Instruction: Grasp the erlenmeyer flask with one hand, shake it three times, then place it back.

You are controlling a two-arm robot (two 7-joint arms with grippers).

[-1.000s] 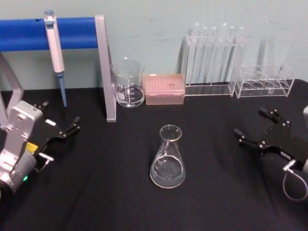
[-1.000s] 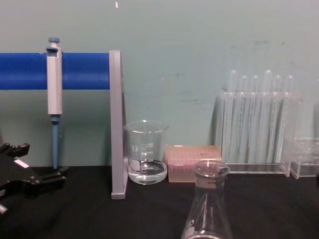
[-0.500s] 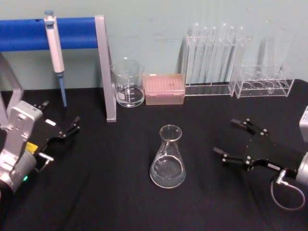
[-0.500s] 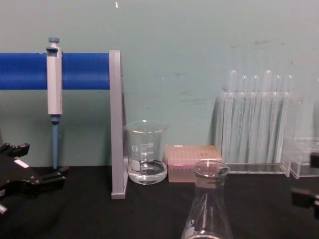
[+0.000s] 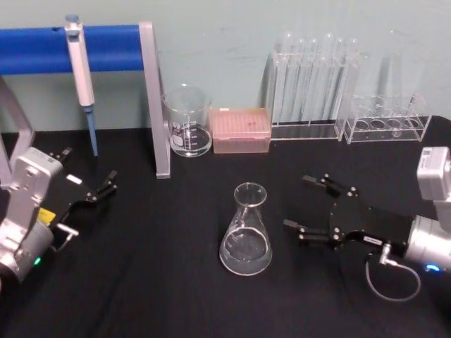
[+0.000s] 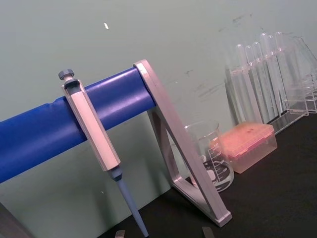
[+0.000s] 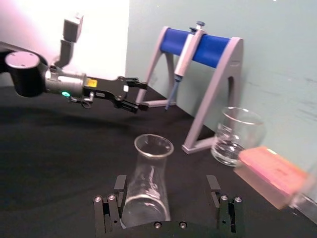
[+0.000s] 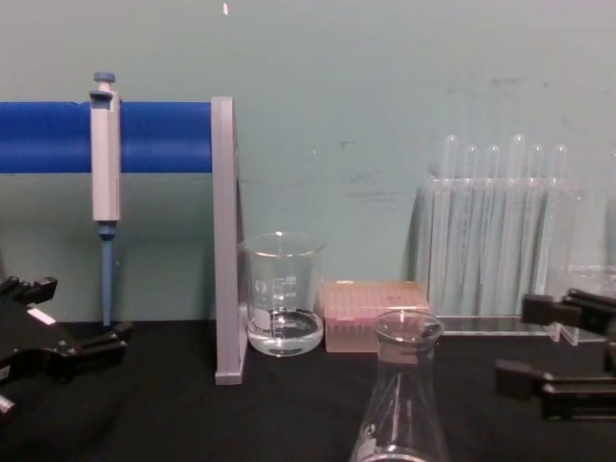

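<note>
The erlenmeyer flask [image 5: 246, 232] stands upright on the black table, near the middle, with a little clear liquid in its base. My right gripper [image 5: 297, 203] is open and level with the flask, a short way to its right, fingers pointing at it without touching. The right wrist view has the flask [image 7: 146, 183] just ahead of the open right gripper [image 7: 167, 186], left of centre between the fingers. In the chest view the flask [image 8: 404, 404] rises at the bottom and the right gripper [image 8: 515, 342] comes in from the right. My left gripper [image 5: 88, 171] sits open at the far left.
A glass beaker [image 5: 187, 121] and a pink tip box [image 5: 241, 130] stand behind the flask. A rack of test tubes [image 5: 313, 81] and a low clear rack [image 5: 389, 121] line the back right. A pipette [image 5: 81, 63] hangs on the blue stand [image 5: 106, 48] at back left.
My right gripper has moved left across the table toward the flask, still open. The flask and the left arm have not moved.
</note>
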